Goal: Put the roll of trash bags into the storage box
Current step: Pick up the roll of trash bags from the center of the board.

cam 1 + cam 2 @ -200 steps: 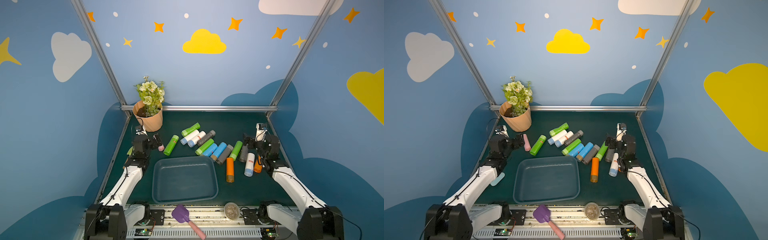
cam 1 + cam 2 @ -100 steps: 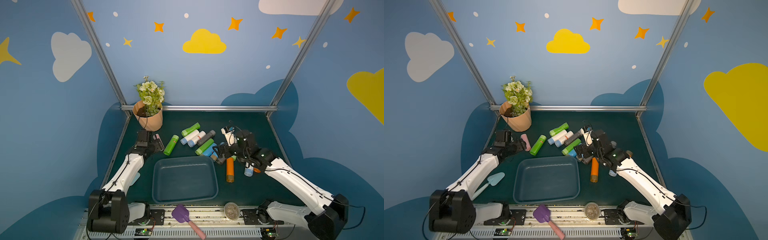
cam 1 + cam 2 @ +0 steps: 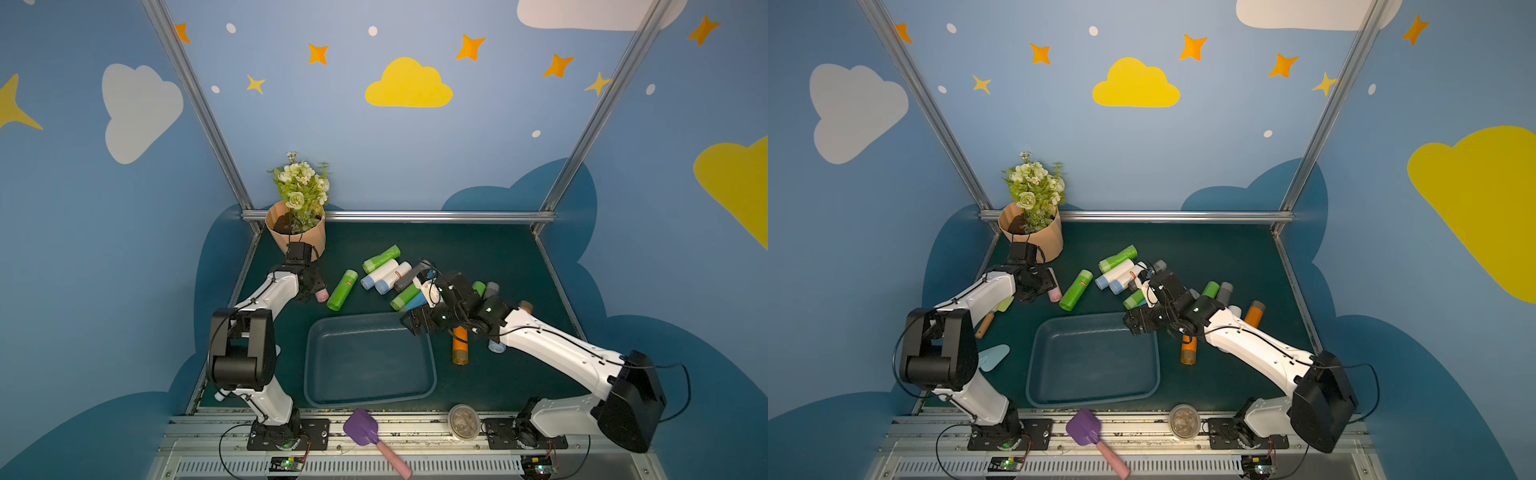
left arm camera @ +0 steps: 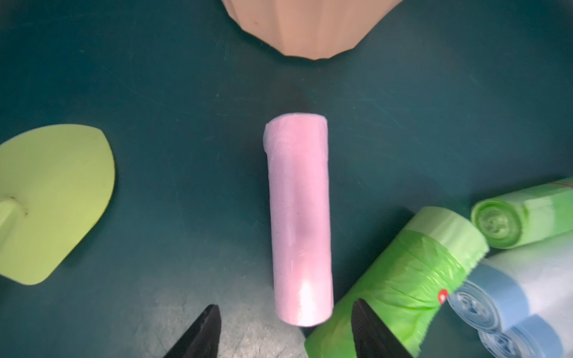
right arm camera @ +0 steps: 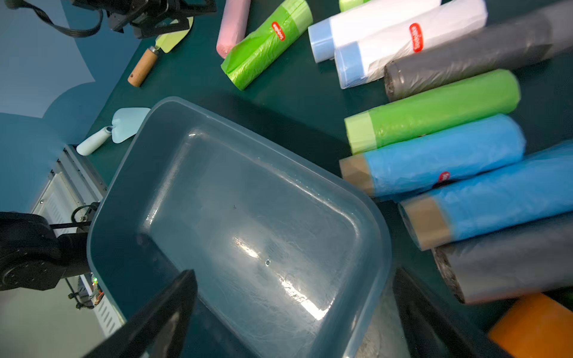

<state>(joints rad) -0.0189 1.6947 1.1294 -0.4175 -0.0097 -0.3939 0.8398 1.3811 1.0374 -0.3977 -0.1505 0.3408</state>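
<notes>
A pink roll of trash bags (image 4: 299,217) lies on the green mat by the flowerpot. My left gripper (image 4: 286,322) is open, and the roll's near end sits just between its fingertips without touching them. In a top view that gripper (image 3: 1040,282) hangs over the pink roll (image 3: 1054,291). The storage box (image 3: 370,401) is an empty blue-grey bin at the front centre. My right gripper (image 5: 296,272) is open and empty, and its fingers straddle the box's rim (image 5: 381,248) at the far right corner. Several green, white, blue, grey and orange rolls (image 3: 386,270) lie behind and to the right of the box.
A green roll (image 4: 400,279) lies close beside the pink one. The peach flowerpot (image 3: 297,237) stands at the back left. A green trowel (image 3: 1003,305) and a pale blue scoop (image 3: 994,356) lie left of the box. A purple scoop (image 3: 361,428) and a round tub (image 3: 463,422) rest on the front rail.
My left gripper has moved in on the pink roll and its jaws have narrowed. My right arm has swung left from the rolls at the right to the box's far right corner.
</notes>
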